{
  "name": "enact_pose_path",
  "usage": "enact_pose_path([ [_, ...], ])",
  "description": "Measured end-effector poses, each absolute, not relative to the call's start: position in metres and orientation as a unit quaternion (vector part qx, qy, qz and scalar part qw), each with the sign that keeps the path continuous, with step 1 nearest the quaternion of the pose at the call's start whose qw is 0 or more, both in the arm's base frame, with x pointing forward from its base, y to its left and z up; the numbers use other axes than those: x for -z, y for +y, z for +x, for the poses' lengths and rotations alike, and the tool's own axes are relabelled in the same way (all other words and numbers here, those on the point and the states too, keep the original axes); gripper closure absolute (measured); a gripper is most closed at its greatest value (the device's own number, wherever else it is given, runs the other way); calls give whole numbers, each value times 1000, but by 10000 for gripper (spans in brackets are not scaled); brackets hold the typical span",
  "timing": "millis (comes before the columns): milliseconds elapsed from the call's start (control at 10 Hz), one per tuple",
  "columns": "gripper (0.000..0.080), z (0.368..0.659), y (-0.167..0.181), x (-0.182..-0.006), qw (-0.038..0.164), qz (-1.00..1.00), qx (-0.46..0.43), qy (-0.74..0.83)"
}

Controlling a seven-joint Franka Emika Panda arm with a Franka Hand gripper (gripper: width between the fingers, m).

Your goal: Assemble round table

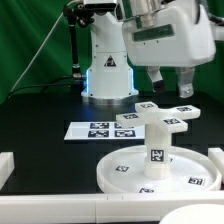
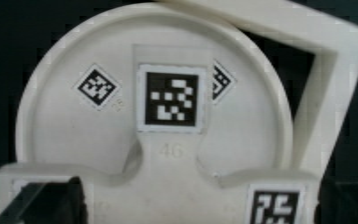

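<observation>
The round table stands at the front of the exterior view. Its large rimmed disc lies flat, the short thick leg stands upright on its middle, and the cross-shaped foot sits on top of the leg. My gripper hangs open and empty above the foot, a little toward the exterior view's right, touching nothing. The wrist view looks down on the disc, the tagged leg and the foot. My own fingers show there as dark shapes at the lower left and lower right.
The marker board lies behind the disc toward the exterior view's left. White wall pieces stand at the left and right of the disc; one shows in the wrist view. The robot base is at the back.
</observation>
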State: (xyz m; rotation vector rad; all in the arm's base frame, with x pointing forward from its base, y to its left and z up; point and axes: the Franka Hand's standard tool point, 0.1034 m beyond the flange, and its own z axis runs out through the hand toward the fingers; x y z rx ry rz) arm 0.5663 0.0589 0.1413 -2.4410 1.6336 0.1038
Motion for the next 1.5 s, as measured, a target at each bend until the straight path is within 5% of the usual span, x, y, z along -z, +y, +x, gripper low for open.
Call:
enact_pose_path([
  [400,150,567,60,-141,105,-893,-21,438],
  [900,150,571,63,-138,55,-992,-6,115],
  [1500,150,575,55,-135,44,-988,3,-147],
])
